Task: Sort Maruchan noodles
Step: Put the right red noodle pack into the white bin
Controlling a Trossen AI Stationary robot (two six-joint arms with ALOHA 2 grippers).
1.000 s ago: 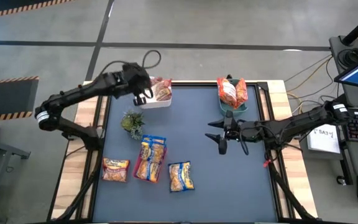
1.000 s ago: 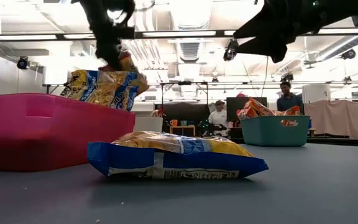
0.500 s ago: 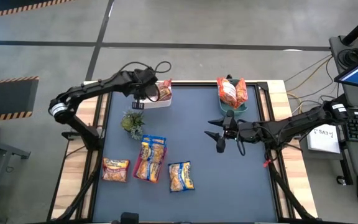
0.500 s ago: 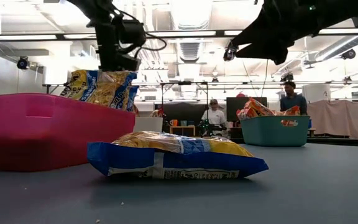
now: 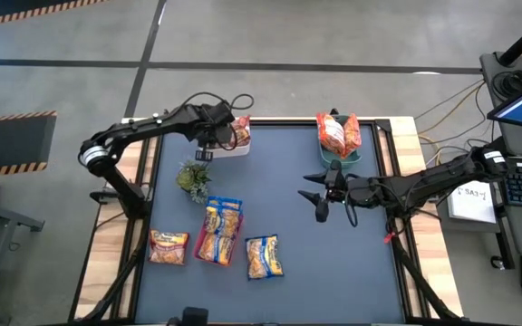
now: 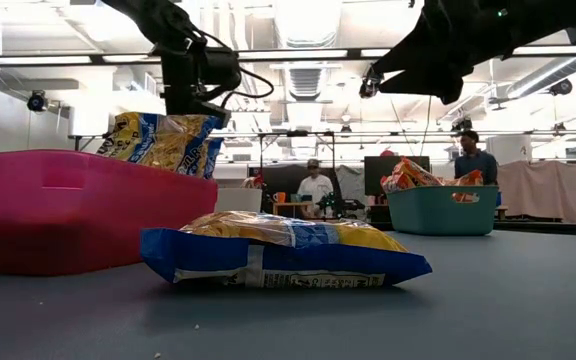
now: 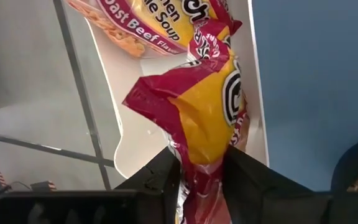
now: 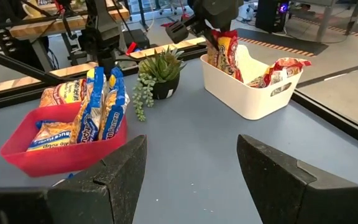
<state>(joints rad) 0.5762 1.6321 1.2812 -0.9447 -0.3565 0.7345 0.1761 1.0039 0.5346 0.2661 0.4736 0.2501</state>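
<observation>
Left end effector (image 7: 201, 171) lowered, crinkly red-yellow packet (image 7: 207, 115), white bin (image 5: 234, 145)

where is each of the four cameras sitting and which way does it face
High: overhead, looking straight down; both arms, left gripper at the white bin.
Low: table height, looking level past a blue packet; arms enter from above.
Left wrist: looks past its fingers pinching a red packet over the bin.
Right wrist: looks across the table, open right gripper in the foreground.
Shared: both wrist views show the white bin and the red packet.
</observation>
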